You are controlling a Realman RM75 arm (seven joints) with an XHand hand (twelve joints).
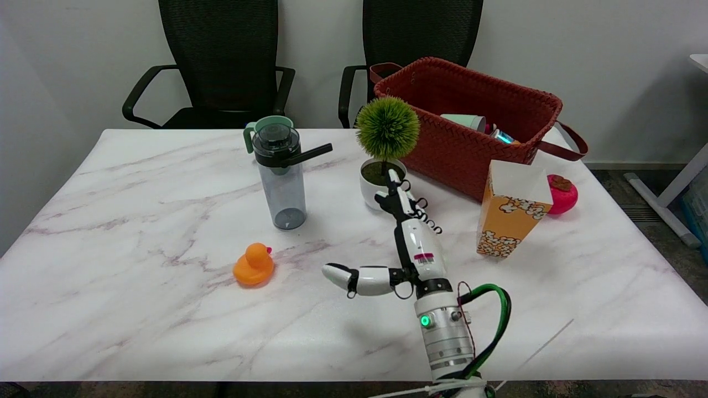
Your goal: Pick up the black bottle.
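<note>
In the head view, the right hand (399,243) hung above the white marble-patterned bench (138,309), reaching in from the lower right on its white arm with a silver wrist cuff (445,337) that showed a green light. The hand was spread wide and held nothing: its fingers (396,196) stretched straight up the picture toward the far side, while the thumb (354,278) stuck out to the picture's left.

The black bottle, a smoky translucent cylinder with a black lid and a black handle jutting to the right (282,179), stood upright on the bench to the left of the hand, well apart from it and untouched. Just behind it stood a pale green mug (260,128), partly hidden by the bottle's lid.

An orange rubber duck (254,265) sat on the bench below the bottle, left of the thumb. A small white pot carrying a round green artificial shrub (386,145) stood just beyond the fingertips, which overlapped the pot in the picture. To the right, a yellow-orange paper popcorn box (511,209) stood upright, with a pink round toy (563,193) beside it. A dark red woven basket with strap handles (442,91) lay at the far right of the bench, holding a few small items. Two black mesh office chairs (221,61) stood behind the bench against a white wall.
</note>
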